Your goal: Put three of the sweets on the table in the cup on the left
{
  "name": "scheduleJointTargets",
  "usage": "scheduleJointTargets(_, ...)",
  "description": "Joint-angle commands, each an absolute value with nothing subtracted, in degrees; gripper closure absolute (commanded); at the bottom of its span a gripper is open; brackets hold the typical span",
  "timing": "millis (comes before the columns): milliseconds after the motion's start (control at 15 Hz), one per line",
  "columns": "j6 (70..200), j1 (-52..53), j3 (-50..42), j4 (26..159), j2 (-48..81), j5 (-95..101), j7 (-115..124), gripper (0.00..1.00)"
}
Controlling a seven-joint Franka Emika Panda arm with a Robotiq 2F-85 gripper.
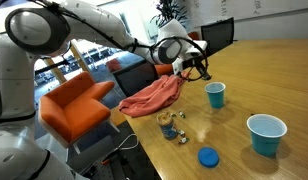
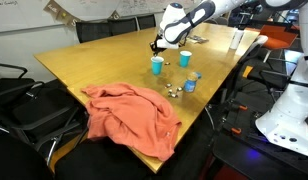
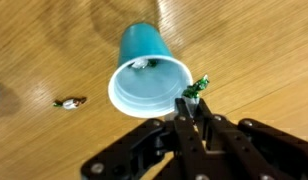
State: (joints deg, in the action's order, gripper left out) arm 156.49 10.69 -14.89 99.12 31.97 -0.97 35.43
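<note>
The small teal cup (image 3: 144,72) stands upright on the wooden table (image 3: 254,60), and one sweet (image 3: 144,64) lies inside it. My gripper (image 3: 193,103) is shut on a green-wrapped sweet (image 3: 199,87), held just at the cup's right rim. Another wrapped sweet (image 3: 69,101) lies on the table left of the cup. In both exterior views the gripper (image 1: 199,70) (image 2: 159,47) hangs just above the cup (image 1: 215,94) (image 2: 157,66). More sweets (image 1: 179,135) lie by the jar.
A wider teal cup (image 1: 266,133) stands nearer the table's front. A jar (image 1: 169,123), a flat blue disc (image 1: 208,156) and a crumpled red-orange cloth (image 1: 154,97) lie near the table edge. An orange chair (image 1: 79,105) stands beside the table.
</note>
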Motion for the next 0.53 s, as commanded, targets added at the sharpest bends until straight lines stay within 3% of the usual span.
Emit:
scheduleJointTargets(0,158.24,11.77,-18.63,96.96,34.43,2.21,41.71,0.97)
scheduleJointTargets(333,158.03,10.84,-17.48,96.24,36.23,1.64,43.61,0.97)
scheduleJointTargets(400,158.22,10.85,-17.22,96.26,36.42,1.53,43.94,0.62)
scheduleJointTargets(467,158.41,11.01,-17.15,96.22,36.64,1.62,44.18,0.60)
